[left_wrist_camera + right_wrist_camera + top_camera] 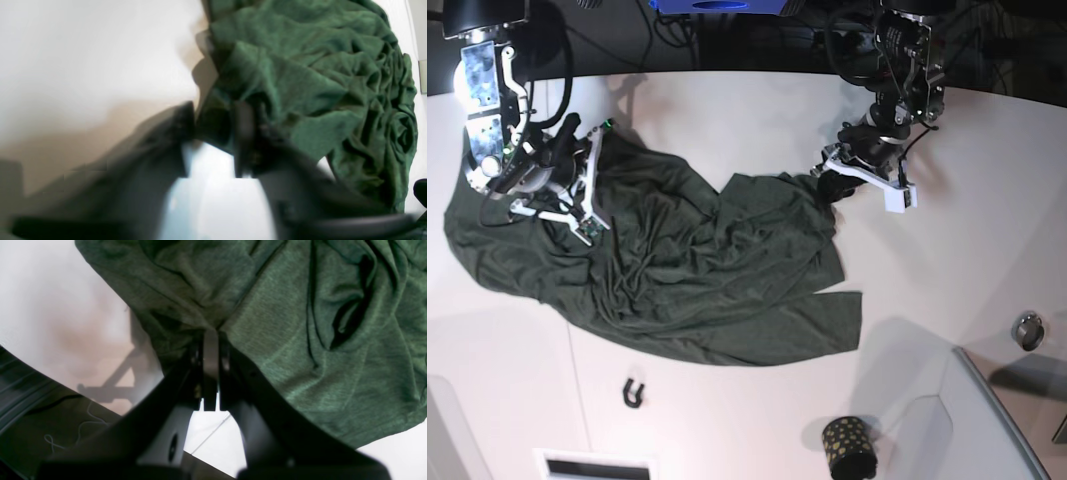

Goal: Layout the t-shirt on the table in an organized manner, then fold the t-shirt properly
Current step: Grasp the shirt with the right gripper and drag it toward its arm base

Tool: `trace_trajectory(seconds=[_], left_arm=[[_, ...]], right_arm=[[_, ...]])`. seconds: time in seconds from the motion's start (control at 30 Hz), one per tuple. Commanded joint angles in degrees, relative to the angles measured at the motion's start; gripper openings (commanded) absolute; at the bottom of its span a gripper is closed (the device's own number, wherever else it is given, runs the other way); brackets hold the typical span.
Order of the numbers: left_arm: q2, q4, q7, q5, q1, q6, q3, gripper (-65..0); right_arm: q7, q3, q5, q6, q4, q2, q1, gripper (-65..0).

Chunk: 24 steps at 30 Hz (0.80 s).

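Note:
The dark green t-shirt (687,270) lies crumpled and partly spread across the white table (927,280). At the shirt's far right edge in the base view, my left gripper (832,185) is down on the cloth. The left wrist view, blurred by motion, shows that gripper (215,128) closing on a fold of the t-shirt (300,66) just above the table (83,50). Over the shirt's left part in the base view, my right gripper (587,205) is shut on fabric. In the right wrist view it (210,336) pinches the t-shirt (300,340), which bunches at its tips over the table (50,290).
A black gold-dotted cup (847,447) stands near the front edge. A grey raised panel (992,430) fills the front right corner, with a small metal ring (1027,330) beyond it. A small black hook (634,393) lies in front of the shirt. Cables run behind the table.

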Motion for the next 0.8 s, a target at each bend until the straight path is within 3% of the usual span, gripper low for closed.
trace_trajectory(seconds=[0.0,0.1,0.23,0.43,0.77], left_arm=[[0.1,-0.95,3.89,1.68,0.49,1.88,0.32,-58.3],[0.1,-0.86,3.89,1.5,0.4,1.88,0.32,-64.7],[-0.17,2.04,3.98,1.41,1.99,1.88,0.05,-65.0],[-2.45,17.08,4.24,1.59,10.08,2.32,-0.03,-65.0],[-3.77,27.71,4.42,1.68,20.36,9.44,0.49,-65.0]], right_arm=[[0.66,0.21,0.14,-0.05,0.81,0.45,0.64,-64.8],[0.66,0.21,0.14,-0.05,0.81,0.45,0.64,-64.8],[0.66,0.21,0.14,-0.05,0.81,0.53,0.64,-64.8],[0.66,0.21,0.14,-0.05,0.72,1.68,0.55,-64.8],[2.59,0.47,0.14,-0.05,-7.54,1.68,2.13,-65.0]])
